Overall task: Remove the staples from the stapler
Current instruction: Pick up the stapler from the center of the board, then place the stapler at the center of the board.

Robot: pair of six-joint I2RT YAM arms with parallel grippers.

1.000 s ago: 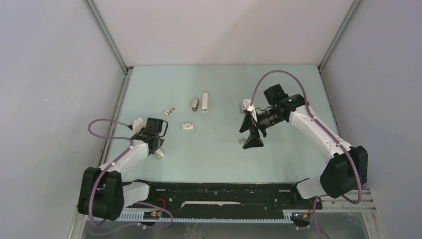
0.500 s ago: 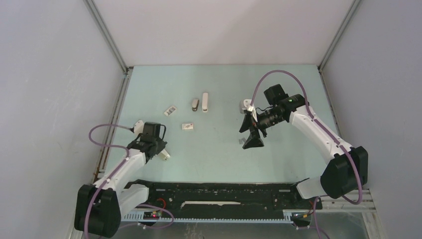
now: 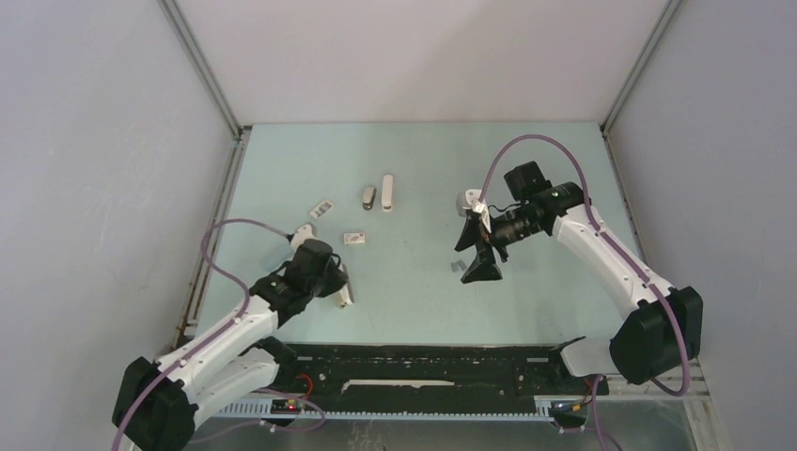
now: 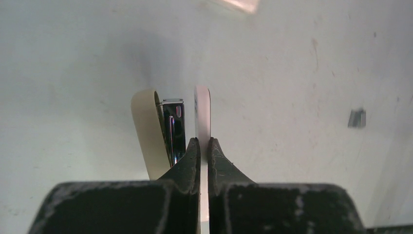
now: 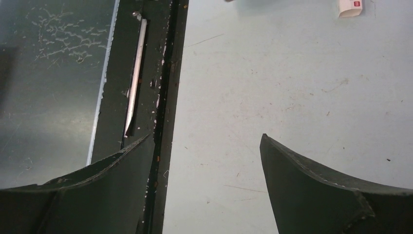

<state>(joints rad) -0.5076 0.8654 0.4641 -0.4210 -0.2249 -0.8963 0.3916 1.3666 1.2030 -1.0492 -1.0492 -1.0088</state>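
The left end effector point(image 4: 203, 142) pinches tight, the right end effector point(image 5: 204, 137) gapes.

A beige stapler point(image 4: 146, 129) with a mirror-bright silver channel point(image 4: 174, 127), silvery-grey staples point(image 4: 357, 118), a white box point(image 5: 349, 7) marked red, a black left gripper point(image 4: 202, 144) and right gripper point(image 5: 204, 139), purple cables point(image 3: 526, 141), a pale mint-green table point(image 3: 414, 160) with dark specks.

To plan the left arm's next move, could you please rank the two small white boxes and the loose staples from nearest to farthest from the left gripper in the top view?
Measured from the left gripper:
1. The nearer white box, just beyond the gripper.
2. The farther white box, further back and slightly to the left.
3. The staples, well off to its right.
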